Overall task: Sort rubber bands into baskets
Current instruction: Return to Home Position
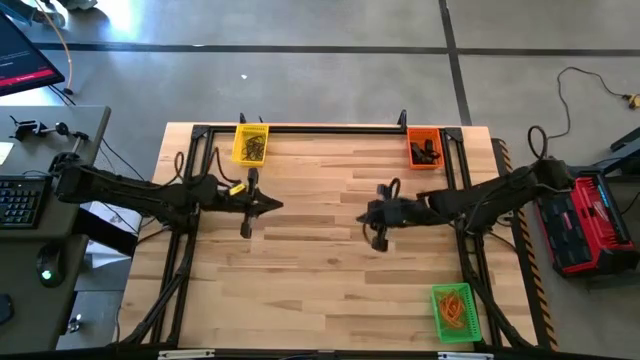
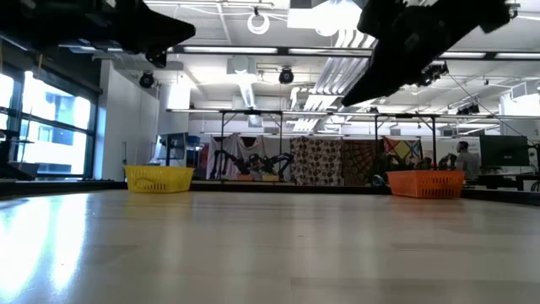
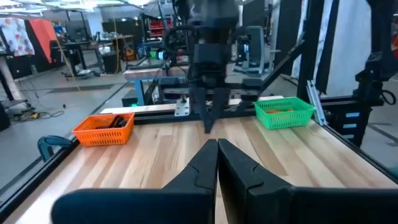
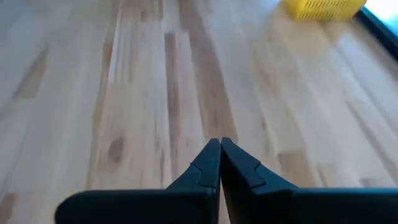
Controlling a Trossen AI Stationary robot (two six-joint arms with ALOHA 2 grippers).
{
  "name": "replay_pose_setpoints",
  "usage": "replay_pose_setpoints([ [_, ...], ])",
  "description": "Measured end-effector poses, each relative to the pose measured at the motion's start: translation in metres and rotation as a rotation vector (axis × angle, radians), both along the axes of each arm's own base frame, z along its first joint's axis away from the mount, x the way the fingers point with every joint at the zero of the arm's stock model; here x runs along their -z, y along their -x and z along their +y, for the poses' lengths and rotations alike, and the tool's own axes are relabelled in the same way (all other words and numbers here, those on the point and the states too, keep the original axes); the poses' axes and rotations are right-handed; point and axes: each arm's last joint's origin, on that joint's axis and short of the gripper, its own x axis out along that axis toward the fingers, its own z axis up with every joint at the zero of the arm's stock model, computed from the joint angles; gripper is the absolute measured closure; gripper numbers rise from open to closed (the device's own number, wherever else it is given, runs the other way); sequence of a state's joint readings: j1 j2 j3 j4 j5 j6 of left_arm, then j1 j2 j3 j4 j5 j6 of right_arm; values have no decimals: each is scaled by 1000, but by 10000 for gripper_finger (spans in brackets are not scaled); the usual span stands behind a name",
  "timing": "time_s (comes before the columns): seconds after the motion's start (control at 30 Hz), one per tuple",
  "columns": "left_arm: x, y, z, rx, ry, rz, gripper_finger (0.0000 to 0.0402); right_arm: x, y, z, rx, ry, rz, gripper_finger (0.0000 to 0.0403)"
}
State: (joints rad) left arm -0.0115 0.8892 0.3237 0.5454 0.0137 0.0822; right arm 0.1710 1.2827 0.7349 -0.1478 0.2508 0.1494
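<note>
Dark jointed arms [image 1: 130, 190], pointed black grippers [image 3: 217, 146]

In the right wrist view the yellow basket [image 4: 323, 7] is blurred and cut off by the picture's edge, and from above the rubber bands [image 1: 455, 310] in the green basket [image 1: 455, 334] are a tangle too small to count one by one.

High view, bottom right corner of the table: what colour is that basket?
Green basket, holding orange rubber bands; the high view shows it best.
</note>
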Motion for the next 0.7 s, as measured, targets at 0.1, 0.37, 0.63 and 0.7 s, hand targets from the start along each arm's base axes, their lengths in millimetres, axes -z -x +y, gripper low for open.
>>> replay_pose_setpoints([
  [0.1,0,9,1,-2,0,-27,398,6,3,-11,-14,-3,-99,403],
  [0.37,12,34,1,-8,-1,-77,398,18,26,-26,-3,-11,-242,403],
  [0.63,28,52,6,-47,-6,-77,399,12,66,-30,33,31,-365,403],
  [0.7,32,55,8,-66,-2,-79,401,10,74,-31,38,37,-394,403],
])
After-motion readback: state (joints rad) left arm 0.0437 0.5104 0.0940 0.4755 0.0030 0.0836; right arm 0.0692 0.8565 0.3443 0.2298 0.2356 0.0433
